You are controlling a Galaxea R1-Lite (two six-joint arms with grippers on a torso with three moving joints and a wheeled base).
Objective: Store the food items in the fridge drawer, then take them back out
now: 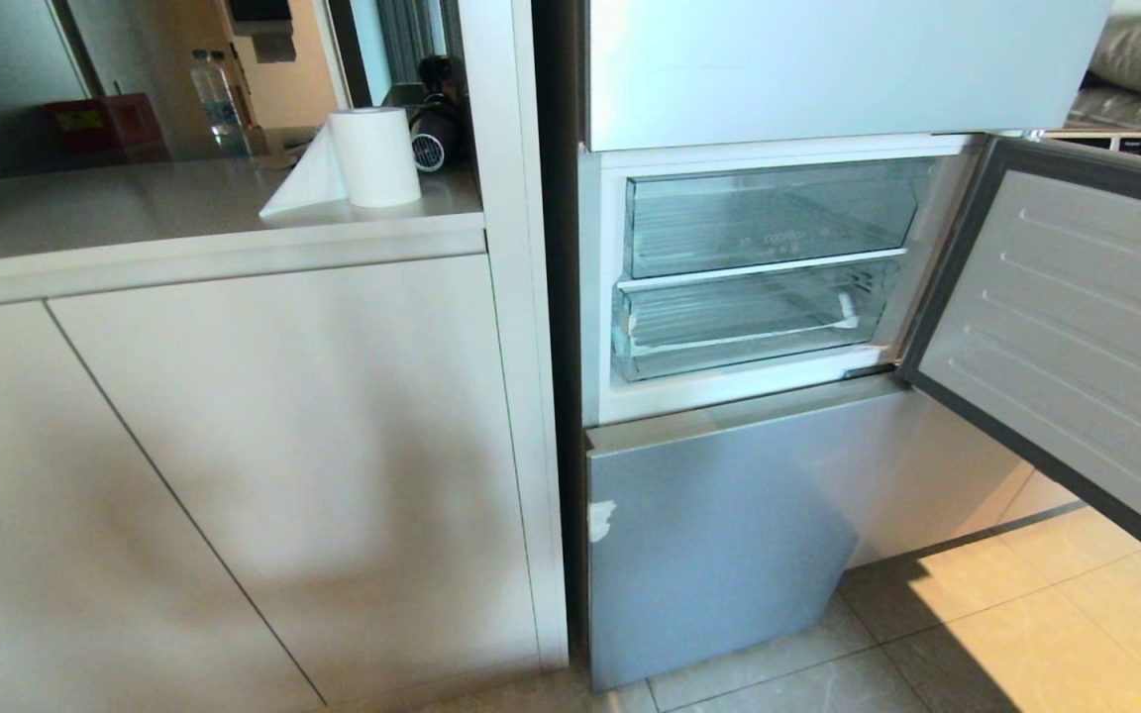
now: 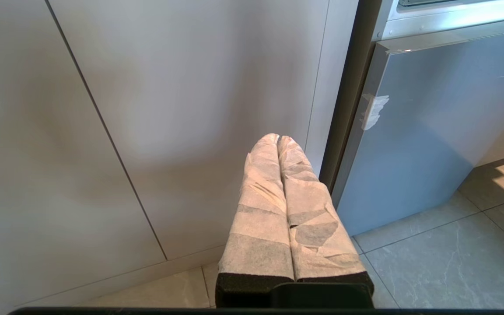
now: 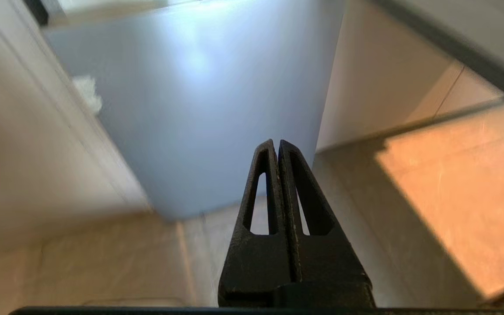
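Fridge drawer (image 1: pixel 744 322) under lettered bin (image 1: pixel 769 223)

White paper roll (image 1: pixel 372 155) stood bright on the pale beige counter (image 1: pixel 135 213), the clear ribbed fridge drawer (image 1: pixel 749 322) glinted above a silver-blue lower door (image 1: pixel 719 535), the left gripper (image 2: pixel 277 139) wore white tape, the right gripper (image 3: pixel 276 144) showed bare black.

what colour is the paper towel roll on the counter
White. The paper towel roll stands on the counter, one sheet hanging loose; the head view shows it best.
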